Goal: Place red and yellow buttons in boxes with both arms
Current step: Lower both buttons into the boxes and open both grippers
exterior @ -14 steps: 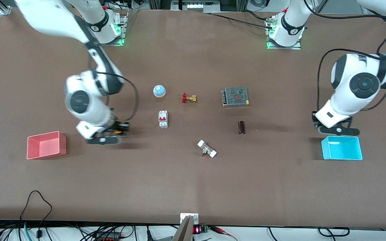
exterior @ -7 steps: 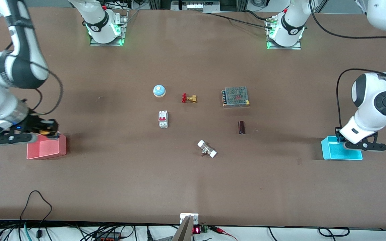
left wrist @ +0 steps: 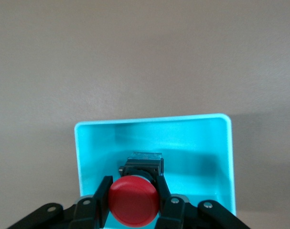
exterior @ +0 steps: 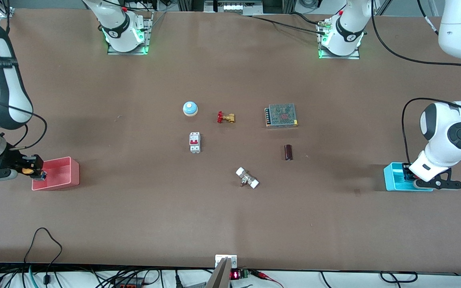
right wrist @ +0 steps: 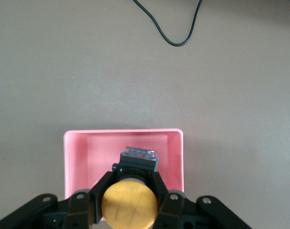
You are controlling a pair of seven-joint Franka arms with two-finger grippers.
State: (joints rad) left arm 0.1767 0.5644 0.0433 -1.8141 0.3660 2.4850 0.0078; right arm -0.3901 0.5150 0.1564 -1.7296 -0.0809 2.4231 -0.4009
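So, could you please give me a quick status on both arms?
Left gripper shut on red button, over cyan box. Right gripper shut on yellow button, over pink box. Nothing blocking.

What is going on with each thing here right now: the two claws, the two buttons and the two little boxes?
Left gripper: shut on the red button, over the cyan box.
Right gripper: shut on the yellow button, over the pink box.
Red button: held.
Yellow button: held.
Cyan box: upright, open-topped.
Pink box: upright, open-topped.
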